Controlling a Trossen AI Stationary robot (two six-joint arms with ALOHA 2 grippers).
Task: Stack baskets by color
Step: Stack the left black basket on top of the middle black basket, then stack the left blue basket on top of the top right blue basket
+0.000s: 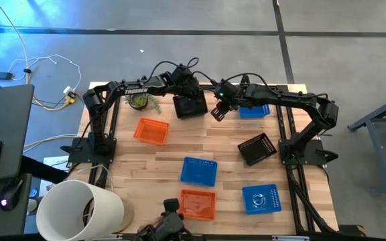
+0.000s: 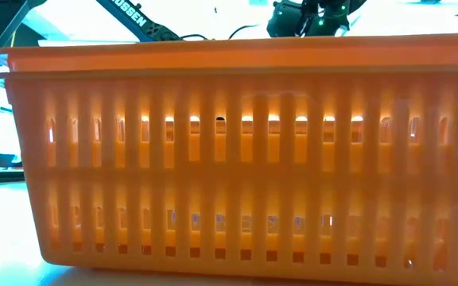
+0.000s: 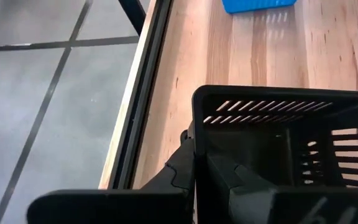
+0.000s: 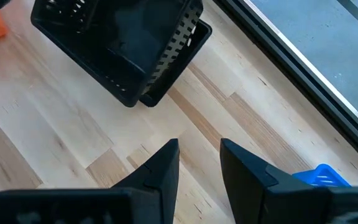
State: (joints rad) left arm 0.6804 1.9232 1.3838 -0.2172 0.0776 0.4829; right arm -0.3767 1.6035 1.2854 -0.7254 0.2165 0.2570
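Orange mesh fills the low view almost edge to edge: an orange basket [image 2: 237,151] at the table's near edge, right against that camera; from above it shows as the orange basket [image 1: 197,204] at the front. Across the table [image 1: 139,157] the rest lie spread out; a second orange basket [image 1: 151,130] toward the left, a blue basket [image 1: 199,171] in the middle, another blue basket [image 1: 261,199] at the front right, a third blue basket [image 1: 254,110] at the back, and a lone black basket [image 1: 256,148] lying skewed on the right.

At the back centre the left gripper [image 1: 190,90] is clamped on the rim of a black basket [image 3: 278,155]; in the right wrist view this black basket [image 4: 114,43] appears to sit tilted in or on another black one (how far it has seated I cannot tell). The right gripper [image 4: 199,162] hovers just beside it over bare wood, fingers apart and holding nothing.

What the coming move probably turns on: the lone black basket lies toward the front right of the held pair, close to the right arm's base and well apart from the left arm, with its long axis at an angle to theirs; so the right arm is the nearer one to fetch it.
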